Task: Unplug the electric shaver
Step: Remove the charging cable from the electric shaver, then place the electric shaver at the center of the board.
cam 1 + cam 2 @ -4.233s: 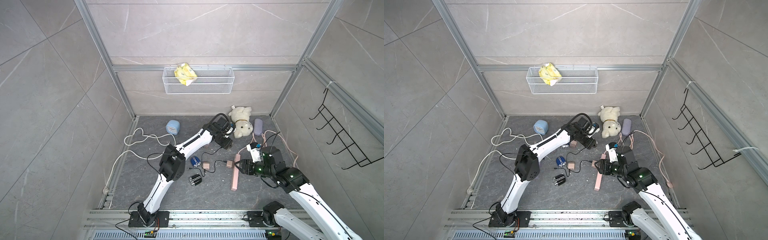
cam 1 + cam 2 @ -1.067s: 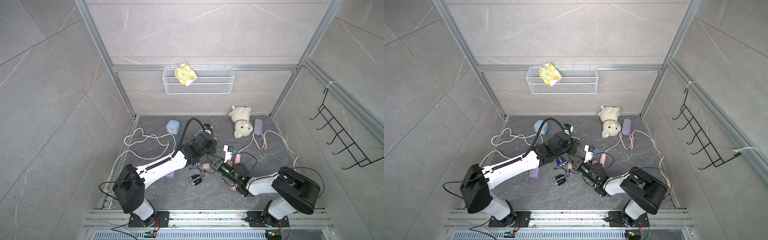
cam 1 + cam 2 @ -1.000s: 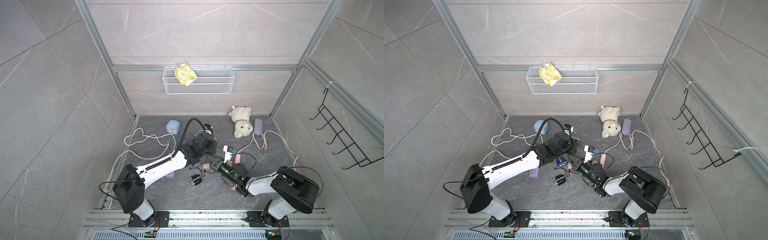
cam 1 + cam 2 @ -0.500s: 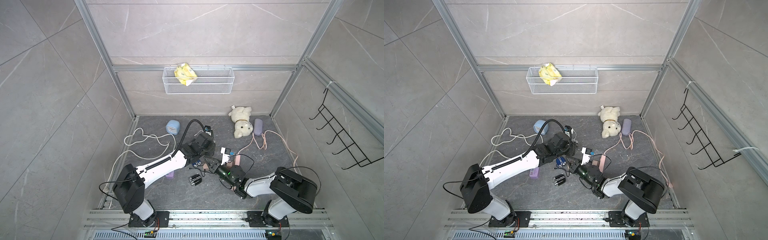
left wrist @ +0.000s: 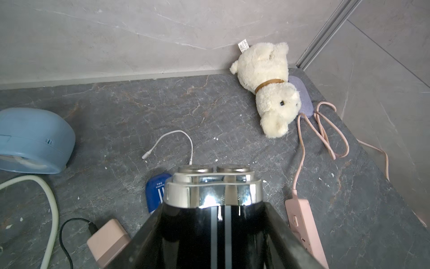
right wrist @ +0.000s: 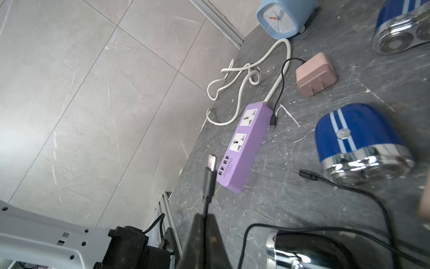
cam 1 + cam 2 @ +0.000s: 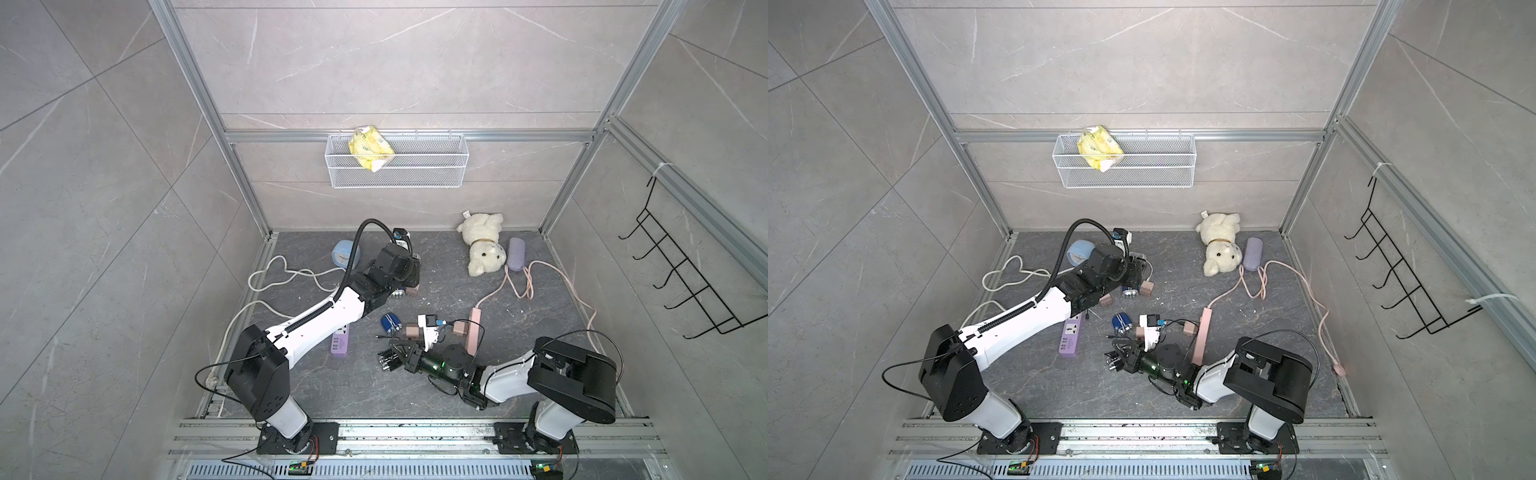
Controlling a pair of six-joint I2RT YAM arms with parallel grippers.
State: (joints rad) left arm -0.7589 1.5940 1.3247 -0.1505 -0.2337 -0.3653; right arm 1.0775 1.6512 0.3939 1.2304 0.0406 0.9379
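Right gripper (image 6: 204, 221) has backed off from the electric shaver (image 5: 209, 184), pinched shut on the black cable (image 6: 208, 184), plug (image 6: 211, 160) end free. Shaver sits clamped in the left gripper (image 5: 214, 205), jaws partly spread; blue shaver (image 5: 154, 191) just beside its fingers.

So the left arm (image 7: 316, 324) was stretched out toward the far middle, left gripper (image 5: 214, 209) clamped around the black shaver (image 5: 214, 235). The right arm (image 7: 507, 378) sat folded low, reaching left along the near side, right gripper (image 6: 204, 233) pinched tight on a thin black cable (image 6: 209, 181).
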